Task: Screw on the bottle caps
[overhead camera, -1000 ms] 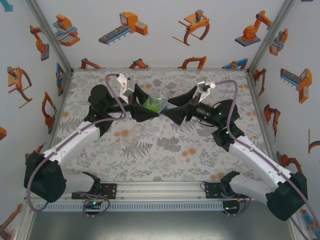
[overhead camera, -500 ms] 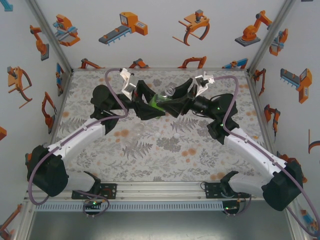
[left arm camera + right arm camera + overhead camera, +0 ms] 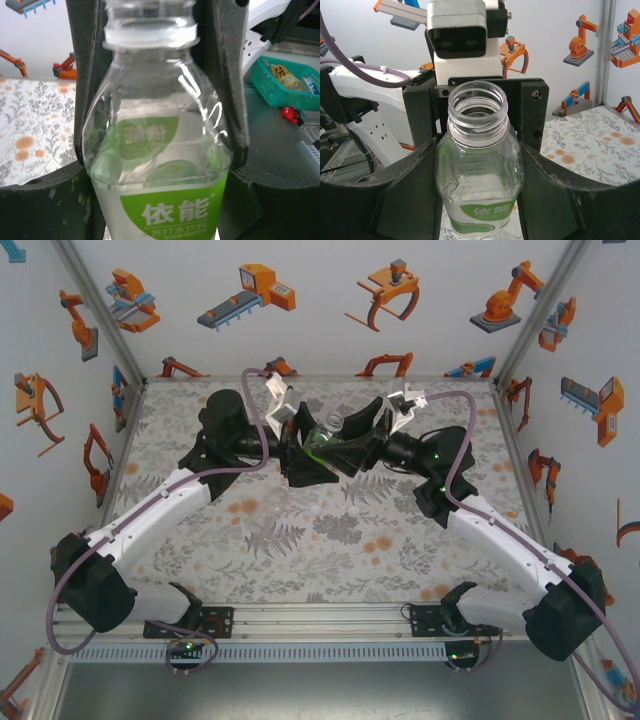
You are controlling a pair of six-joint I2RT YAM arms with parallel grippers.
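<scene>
We see both arms reaching inward and meeting at the top centre of the overhead frame. The right gripper (image 3: pixel 350 452) is clamped on the green-labelled bottle (image 3: pixel 479 165), whose threaded mouth is open. The left gripper (image 3: pixel 303 455) flanks the bottle's shoulder; we cannot tell whether it presses. A teal basket (image 3: pixel 265 87) sits at upper right of the left wrist view. The label (image 3: pixel 172 212) reads "依能" and "SODA WATER".

Between the fingers of the left gripper (image 3: pixel 156 50), the bottle (image 3: pixel 160 165) runs off the top edge at its mouth and off the bottom edge partway through its label. We cannot tell whether those fingers touch it. From above, the right gripper (image 3: pixel 345 452) and the left one cover most of it. On the counter (image 3: pixel 300 550), pale specks (image 3: pixel 275 503) on the near side of the left gripper are too small for us to name.
</scene>
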